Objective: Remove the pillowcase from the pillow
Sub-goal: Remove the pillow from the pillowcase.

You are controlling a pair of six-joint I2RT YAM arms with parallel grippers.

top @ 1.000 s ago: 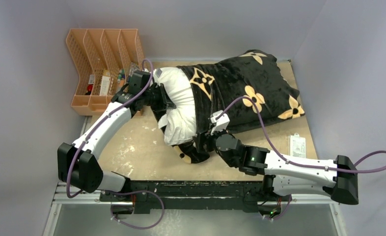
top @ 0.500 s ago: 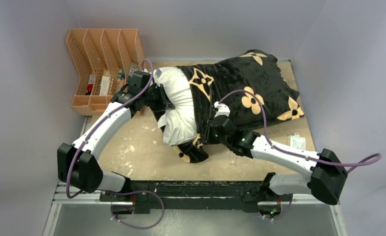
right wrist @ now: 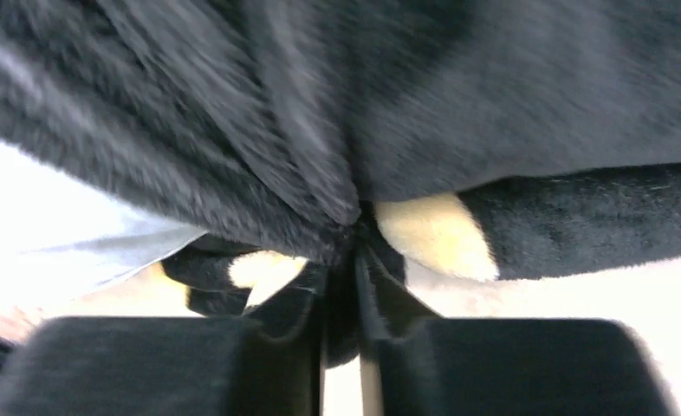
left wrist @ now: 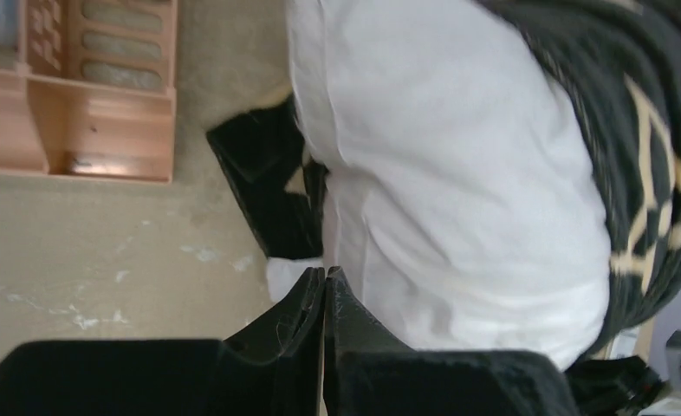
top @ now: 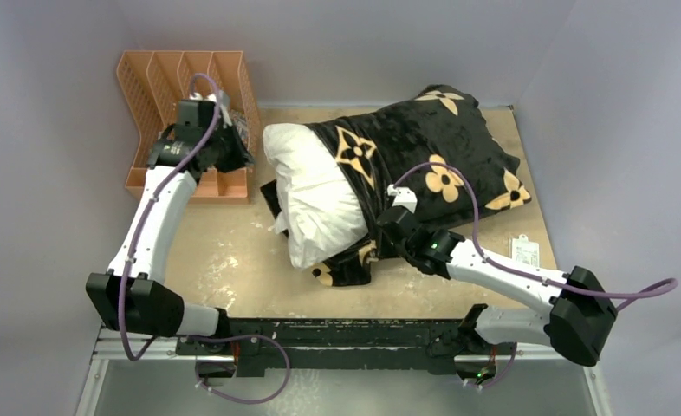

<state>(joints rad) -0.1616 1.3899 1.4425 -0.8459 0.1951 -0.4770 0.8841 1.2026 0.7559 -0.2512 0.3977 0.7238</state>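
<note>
One pillowcase (top: 458, 143), right jaws (newly) clamping it

We see an orange plastic slotted file organizer (top: 159, 82) at the far left, directly beneath and behind the left gripper (top: 237, 156). In the left wrist view its low front tray sits up and to the left of the fingertips. A tan wooden tabletop (top: 233, 260) with white scuffs lies under both grippers. A small white rectangular card-like object (top: 524, 253) lies well to the right of the right gripper (top: 380, 227), near the table's edge. Pale grey walls (top: 363, 43) stand beyond.
</note>
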